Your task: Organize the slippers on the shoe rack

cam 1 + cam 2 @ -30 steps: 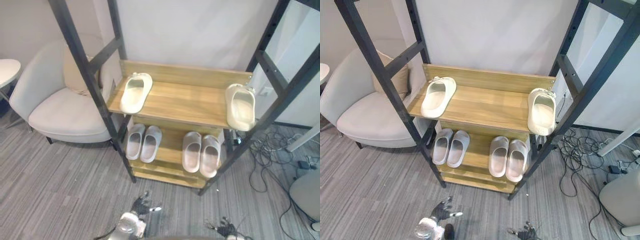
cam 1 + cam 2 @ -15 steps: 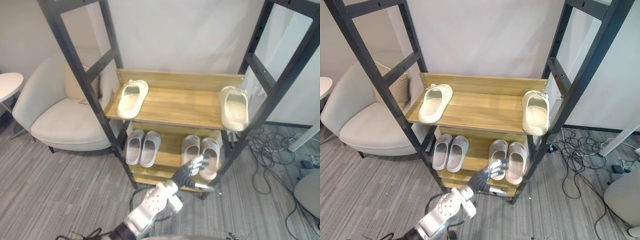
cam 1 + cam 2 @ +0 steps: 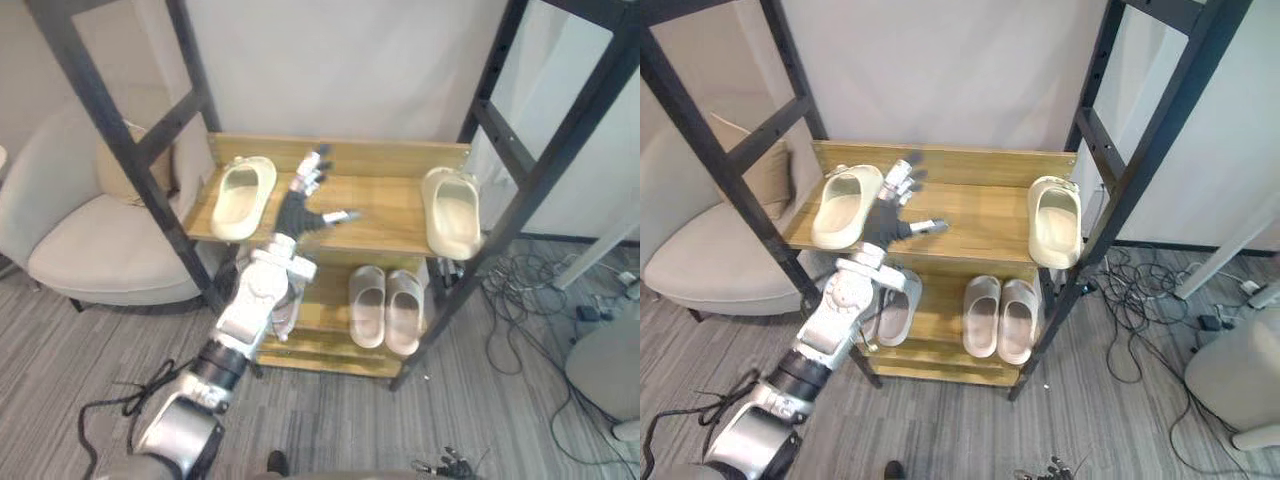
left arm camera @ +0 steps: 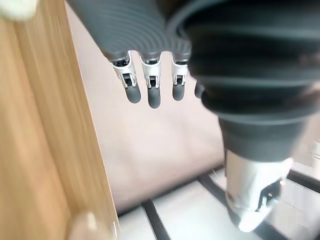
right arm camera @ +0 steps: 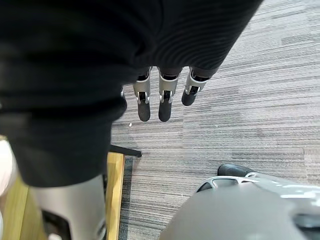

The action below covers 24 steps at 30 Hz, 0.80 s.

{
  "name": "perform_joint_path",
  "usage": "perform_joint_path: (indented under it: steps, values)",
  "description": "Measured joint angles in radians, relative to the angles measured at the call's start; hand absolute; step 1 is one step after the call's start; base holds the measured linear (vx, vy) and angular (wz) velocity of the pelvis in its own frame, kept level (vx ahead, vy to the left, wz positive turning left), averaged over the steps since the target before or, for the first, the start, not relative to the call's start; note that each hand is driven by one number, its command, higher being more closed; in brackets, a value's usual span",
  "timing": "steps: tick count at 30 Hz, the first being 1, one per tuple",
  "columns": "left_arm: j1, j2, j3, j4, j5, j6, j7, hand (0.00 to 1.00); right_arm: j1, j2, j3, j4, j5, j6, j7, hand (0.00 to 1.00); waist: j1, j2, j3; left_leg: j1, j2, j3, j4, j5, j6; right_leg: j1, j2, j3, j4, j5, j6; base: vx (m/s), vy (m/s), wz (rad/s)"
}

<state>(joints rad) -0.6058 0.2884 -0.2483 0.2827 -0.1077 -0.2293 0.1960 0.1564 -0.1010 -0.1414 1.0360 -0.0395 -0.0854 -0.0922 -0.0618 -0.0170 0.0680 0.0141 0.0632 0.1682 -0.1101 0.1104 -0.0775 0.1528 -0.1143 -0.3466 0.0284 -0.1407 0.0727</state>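
The wooden shoe rack [image 3: 375, 225] has three shelves. On the upper shelf one cream slipper [image 3: 240, 195] lies at the left end and another [image 3: 452, 212] at the right end, far apart. A grey pair [image 3: 385, 308] sits on the middle shelf's right half. Another grey pair [image 3: 895, 310] on its left half is partly hidden behind my left arm. My left hand [image 3: 305, 205] hovers open over the upper shelf, just right of the left cream slipper, fingers spread and holding nothing. In its wrist view, my right hand [image 5: 159, 100] hangs low over the carpet with straight fingers.
Black metal uprights [image 3: 120, 150] frame the rack on both sides. A pale armchair [image 3: 80, 250] with a cushion stands left of it. Loose cables [image 3: 540, 320] lie on the carpet to the right, near a grey rounded object [image 3: 600, 370].
My left arm has risen from in front of the middle shelf up to the upper shelf, beside the left cream slipper. The camera has shifted. The slippers have not moved.
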Motion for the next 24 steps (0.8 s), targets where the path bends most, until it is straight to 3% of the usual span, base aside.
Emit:
perform_joint_path:
  steps: [6, 11, 15, 24]
  values:
    - [-0.138, 0.186, 0.105, 0.194, 0.042, 0.021, 0.060, 0.00, -0.012, 0.006, -0.013, -0.010, 0.000, 0.005, 0.004, 0.00, -0.004, 0.004, 0.003, -0.024, 0.004, 0.020, 0.006, -0.003, -0.002, -0.037, 0.003, 0.049, -0.032, 0.029, -0.003, 0.06, -0.005, -0.28]
    - [-0.227, 0.291, 0.133, 0.320, 0.048, 0.041, 0.086, 0.00, -0.041, 0.006, -0.017, -0.042, 0.001, 0.001, 0.003, 0.00, -0.005, 0.028, 0.022, -0.061, 0.014, 0.045, 0.006, -0.003, -0.002, -0.089, 0.010, 0.081, -0.033, 0.043, -0.012, 0.02, 0.017, -0.17]
    - [-0.259, 0.335, 0.136, 0.363, 0.047, 0.049, 0.088, 0.00, -0.041, 0.006, -0.022, -0.041, 0.002, -0.004, 0.001, 0.00, -0.003, 0.034, 0.029, -0.072, 0.015, 0.064, 0.006, -0.003, -0.002, -0.111, 0.008, 0.096, -0.030, 0.048, -0.014, -0.01, 0.019, -0.15]
    - [-0.276, 0.338, 0.157, 0.362, 0.048, 0.056, 0.084, 0.00, -0.031, 0.000, -0.024, -0.067, 0.003, -0.005, -0.001, 0.00, -0.001, 0.051, 0.044, -0.084, 0.017, 0.069, 0.000, -0.003, -0.002, -0.136, 0.007, 0.112, -0.013, 0.050, -0.013, -0.03, 0.017, -0.03]
